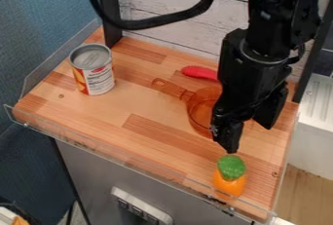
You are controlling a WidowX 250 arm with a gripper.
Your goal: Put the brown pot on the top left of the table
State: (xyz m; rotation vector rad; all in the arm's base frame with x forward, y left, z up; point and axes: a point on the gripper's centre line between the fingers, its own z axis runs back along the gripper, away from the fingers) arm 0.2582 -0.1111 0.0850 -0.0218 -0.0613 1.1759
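Note:
The black gripper [249,127] hangs over the right part of the table, open, with its two fingers spread apart. To its left and partly behind it is the brown see-through pot [197,109], resting on the wooden table [98,117]. The pot's handle points to the upper left, and the right side of its bowl is hidden by the gripper. Nothing is seen held between the fingers.
A metal can [96,70] stands at the table's upper left. A red object [199,72] lies behind the pot, partly covered by the arm. An orange toy with a green top [230,175] is near the front right edge, by the clear rim.

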